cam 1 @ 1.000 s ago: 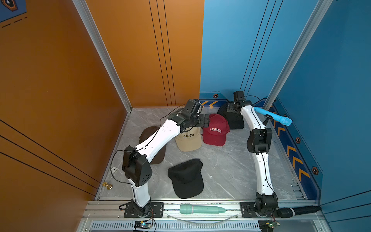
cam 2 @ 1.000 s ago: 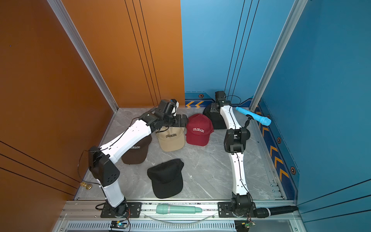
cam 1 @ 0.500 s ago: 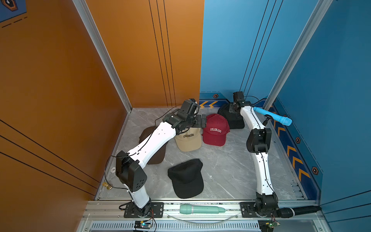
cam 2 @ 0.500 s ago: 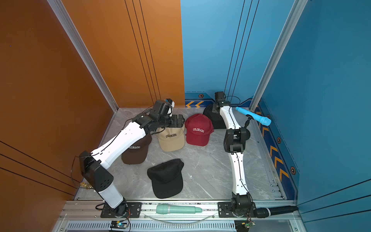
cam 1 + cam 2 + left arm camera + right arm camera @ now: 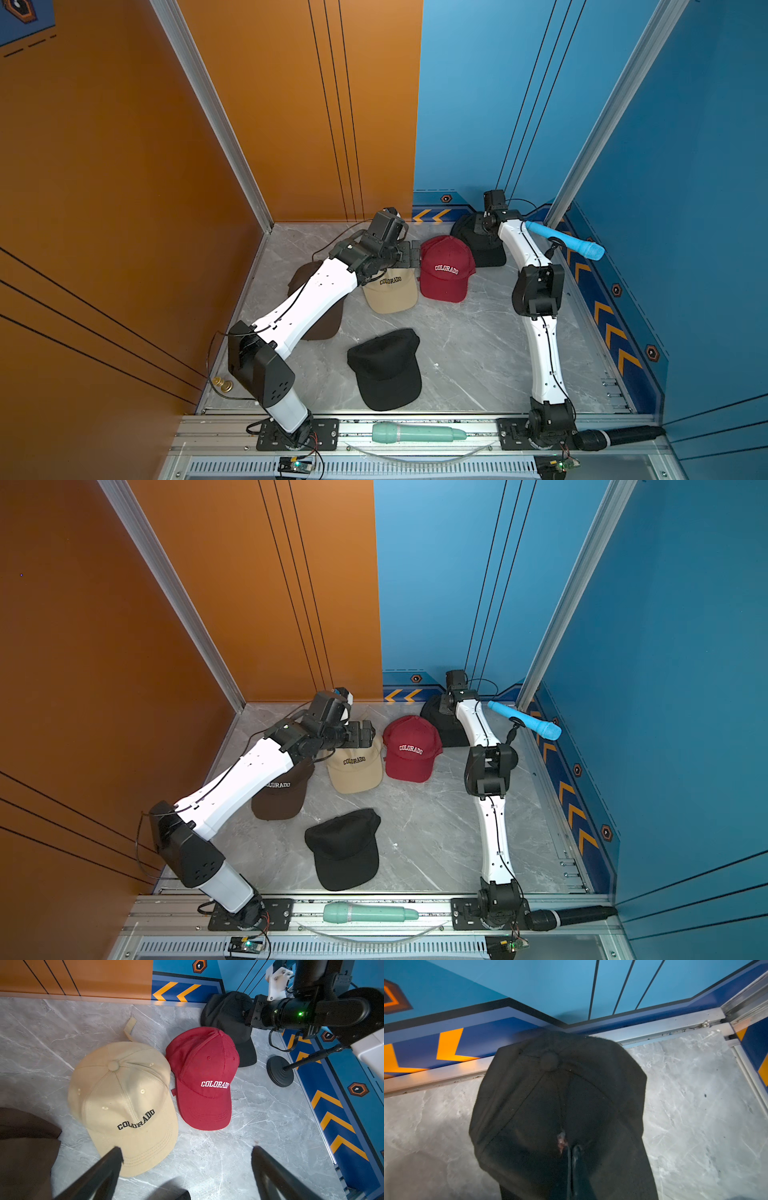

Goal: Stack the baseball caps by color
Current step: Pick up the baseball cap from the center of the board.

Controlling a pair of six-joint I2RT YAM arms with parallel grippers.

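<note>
Five baseball caps lie on the grey marble floor. At the back, a plain black cap rests against the blue wall. My right gripper is shut on the fabric of its front panel; both top views show that gripper down on this cap. Beside it lie a red cap and a beige cap. A brown cap is partly hidden under my left arm. A second black cap lies near the front. My left gripper hovers open over the beige cap's brim and holds nothing.
A blue microphone leans on a stand whose round base sits by the right wall. A teal microphone and a black one lie along the front rail. Orange and blue walls close in the floor.
My right gripper has closed on the back black cap. The left arm's elbow has sunk toward the front left, while its gripper stays open near the beige cap.
</note>
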